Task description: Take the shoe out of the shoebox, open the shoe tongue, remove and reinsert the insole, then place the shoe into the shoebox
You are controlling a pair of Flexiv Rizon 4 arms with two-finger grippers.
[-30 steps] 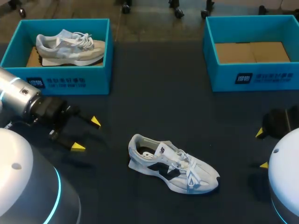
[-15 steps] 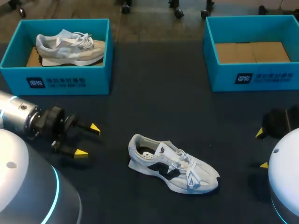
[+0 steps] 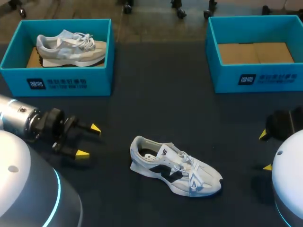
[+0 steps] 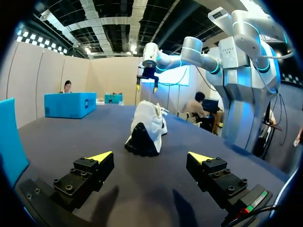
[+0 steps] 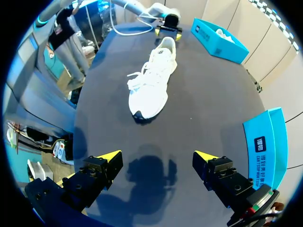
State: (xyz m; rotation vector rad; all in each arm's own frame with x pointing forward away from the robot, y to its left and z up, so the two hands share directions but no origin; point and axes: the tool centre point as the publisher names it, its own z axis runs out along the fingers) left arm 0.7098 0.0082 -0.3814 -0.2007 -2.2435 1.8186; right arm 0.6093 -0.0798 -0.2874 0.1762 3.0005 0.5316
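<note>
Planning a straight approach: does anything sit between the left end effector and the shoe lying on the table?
Nothing: only bare table separates the left end effector from the shoe, as head and left wrist views show.

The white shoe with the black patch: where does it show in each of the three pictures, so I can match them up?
Head view: the shoe lies low in the middle, heel toward the left gripper.
Left wrist view: the shoe is straight ahead of the left gripper, heel first.
Right wrist view: the shoe is straight ahead of the right gripper, toe first.
Shared landmark: the empty blue shoebox.
</note>
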